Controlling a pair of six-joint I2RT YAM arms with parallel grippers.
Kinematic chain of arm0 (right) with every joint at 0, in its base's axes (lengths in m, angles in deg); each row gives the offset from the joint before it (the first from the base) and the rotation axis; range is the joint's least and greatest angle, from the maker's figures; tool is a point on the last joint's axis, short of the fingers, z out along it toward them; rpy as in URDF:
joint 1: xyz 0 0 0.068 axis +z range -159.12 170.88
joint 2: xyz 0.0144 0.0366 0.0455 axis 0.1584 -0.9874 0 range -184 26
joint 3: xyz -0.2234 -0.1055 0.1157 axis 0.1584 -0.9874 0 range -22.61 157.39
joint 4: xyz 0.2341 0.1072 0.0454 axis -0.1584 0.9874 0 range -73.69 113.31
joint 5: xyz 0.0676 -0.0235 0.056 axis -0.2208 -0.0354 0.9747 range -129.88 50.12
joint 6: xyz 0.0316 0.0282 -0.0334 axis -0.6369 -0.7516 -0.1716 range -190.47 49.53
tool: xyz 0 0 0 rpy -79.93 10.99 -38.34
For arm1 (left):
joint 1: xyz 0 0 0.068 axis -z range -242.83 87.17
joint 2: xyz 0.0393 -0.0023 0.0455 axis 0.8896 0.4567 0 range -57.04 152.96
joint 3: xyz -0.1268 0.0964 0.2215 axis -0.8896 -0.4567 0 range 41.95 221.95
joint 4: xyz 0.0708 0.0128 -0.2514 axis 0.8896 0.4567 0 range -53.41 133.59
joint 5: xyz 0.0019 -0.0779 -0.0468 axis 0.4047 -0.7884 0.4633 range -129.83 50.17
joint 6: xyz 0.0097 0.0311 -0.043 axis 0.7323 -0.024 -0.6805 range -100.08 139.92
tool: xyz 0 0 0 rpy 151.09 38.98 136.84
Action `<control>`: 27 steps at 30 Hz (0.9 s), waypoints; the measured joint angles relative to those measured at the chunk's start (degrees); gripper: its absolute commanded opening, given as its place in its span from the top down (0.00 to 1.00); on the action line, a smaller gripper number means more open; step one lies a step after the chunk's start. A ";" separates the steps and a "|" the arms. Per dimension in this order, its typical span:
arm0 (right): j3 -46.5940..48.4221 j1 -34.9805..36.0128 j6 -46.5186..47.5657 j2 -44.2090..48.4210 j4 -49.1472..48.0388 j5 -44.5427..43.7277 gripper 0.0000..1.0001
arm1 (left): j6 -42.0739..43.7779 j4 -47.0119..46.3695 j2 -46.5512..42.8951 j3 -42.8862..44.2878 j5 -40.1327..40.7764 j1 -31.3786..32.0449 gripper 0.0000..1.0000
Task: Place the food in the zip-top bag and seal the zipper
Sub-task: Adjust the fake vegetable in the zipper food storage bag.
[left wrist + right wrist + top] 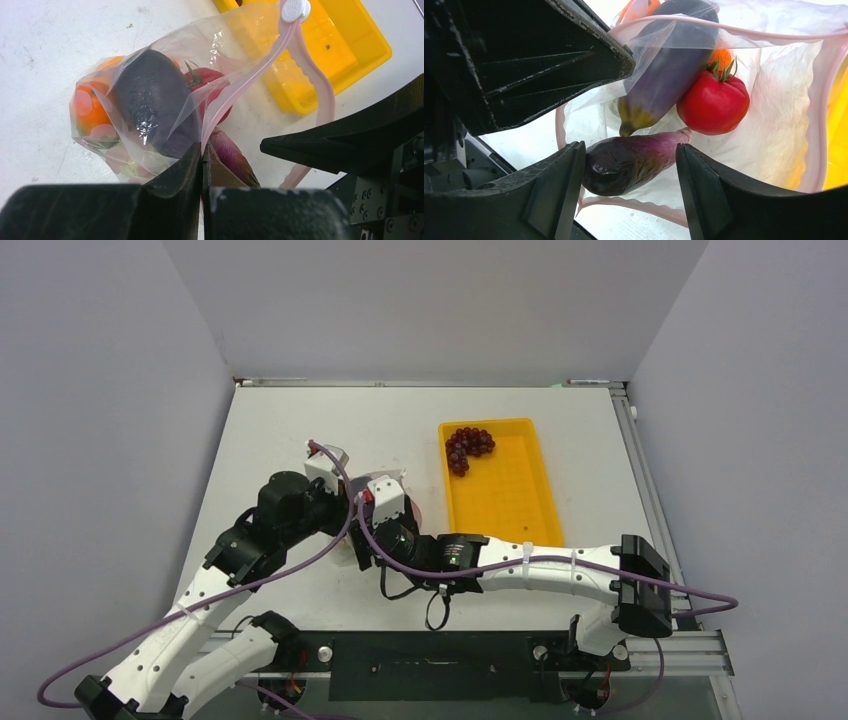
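Observation:
The zip-top bag lies on the white table with its mouth held open. Inside are a dark eggplant, an orange piece and a red tomato. My left gripper is shut on the bag's pink zipper strip; its white slider sits at the far end. My right gripper is open, and a purple eggplant lies between its fingers in the bag's mouth, touching the left finger. The dark red grape bunch lies in the yellow tray.
The yellow tray stands right of the bag, close to the bag's far end. Both wrists crowd together over the bag at the table's middle left. Grey walls enclose the table on three sides.

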 measured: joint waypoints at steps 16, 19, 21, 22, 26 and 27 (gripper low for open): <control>1.73 1.81 -0.02 -2.34 2.84 -0.94 0.34 | -0.02 1.55 0.00 0.00 0.00 0.15 1.00; 1.38 2.19 -0.13 -2.01 3.23 -1.73 0.35 | 0.00 1.68 0.02 0.00 0.00 0.15 1.00; 0.70 2.32 -0.11 -1.22 3.63 -2.21 0.35 | 0.00 1.70 0.04 0.00 0.00 0.22 1.00; 0.22 2.36 -0.13 -0.66 3.89 -2.47 0.35 | 0.00 1.70 0.04 0.00 -0.02 0.22 1.00; -2.64 2.56 -0.46 2.67 4.59 -3.50 0.36 | 0.00 1.73 0.13 0.00 -0.02 0.28 1.00; -3.54 2.56 -0.66 3.72 5.01 -3.82 0.36 | 0.00 1.73 0.20 0.00 0.00 0.28 1.00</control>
